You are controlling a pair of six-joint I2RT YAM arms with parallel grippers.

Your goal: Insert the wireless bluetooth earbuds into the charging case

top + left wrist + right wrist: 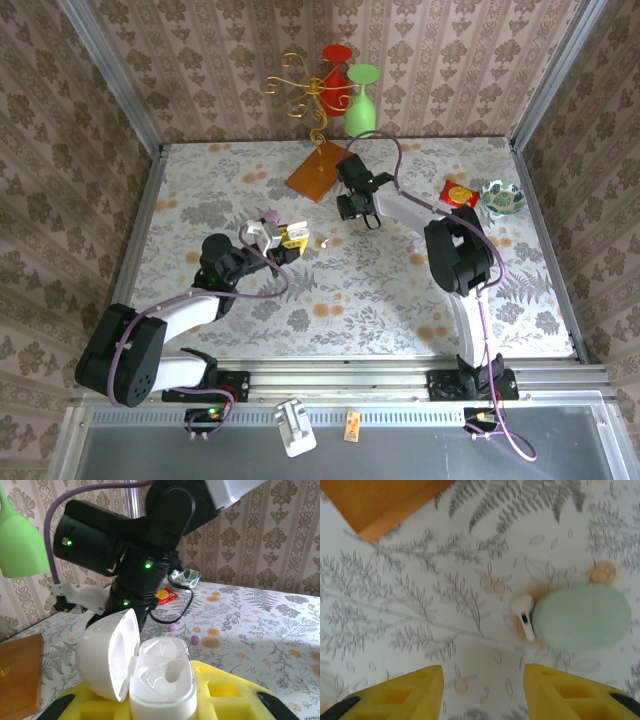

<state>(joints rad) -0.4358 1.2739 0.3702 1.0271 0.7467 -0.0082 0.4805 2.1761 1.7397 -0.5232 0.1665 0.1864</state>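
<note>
Yellow fingers (405,690) of the right gripper (482,680) hang spread and empty near the pale green pebble case (581,616). One earbud (524,615) lies touching that case's left edge. The left gripper (165,707) clamps the open white charging case (165,672).

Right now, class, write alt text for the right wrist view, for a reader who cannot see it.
A white earbud lies on a floral tablecloth, against the left side of a pale green oval object. The open pincer shows two yellow fingers at the bottom edge; an orange board sits top left.
</note>
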